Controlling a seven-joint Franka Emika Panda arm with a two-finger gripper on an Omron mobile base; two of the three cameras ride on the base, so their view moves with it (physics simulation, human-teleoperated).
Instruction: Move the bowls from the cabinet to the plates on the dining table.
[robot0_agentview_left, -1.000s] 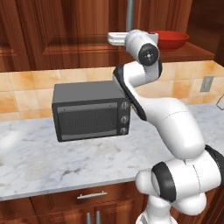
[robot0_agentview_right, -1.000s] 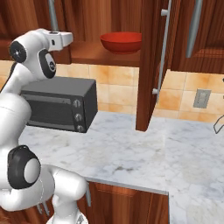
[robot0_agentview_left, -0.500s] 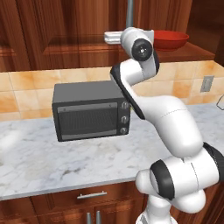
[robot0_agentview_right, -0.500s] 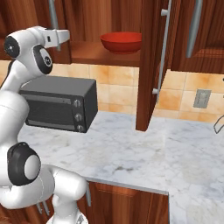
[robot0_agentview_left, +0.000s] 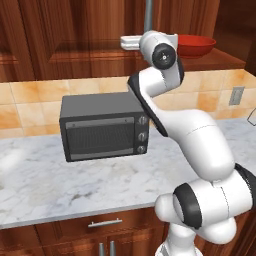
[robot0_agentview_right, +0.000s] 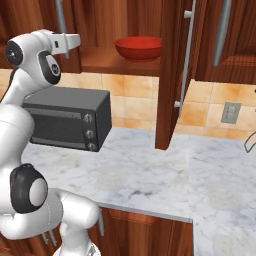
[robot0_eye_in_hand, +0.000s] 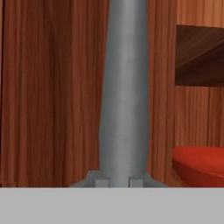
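We find the end effector (robot0_agentview_right: 75, 40) raised to the level of the cabinet (robot0_agentview_left: 75, 30) and closed on the silver bar handle (robot0_eye_in_hand: 124, 100) of the left door; in the hand view the handle runs straight up from between the finger tips, against the reddish-brown wood grain.

The red bowl (robot0_agentview_right: 138, 48) stands on the open cabinet shelf (robot0_agentview_right: 107, 62), to the right of the end effector and apart from it. We see it as a deep, round vessel of solid glossy red, upright, with nothing inside that we can make out. Its rim also appears at the lower right of the hand view, just beside the handle.

The right cabinet door (robot0_agentview_right: 170, 75) stands open, edge-on to the right base camera, its own long handle facing right.

Below the cabinet, a dark toaster oven (robot0_agentview_left: 102, 127) with three knobs rests on the marble desk (robot0_agentview_left: 75, 187), against the tan tiled wall.
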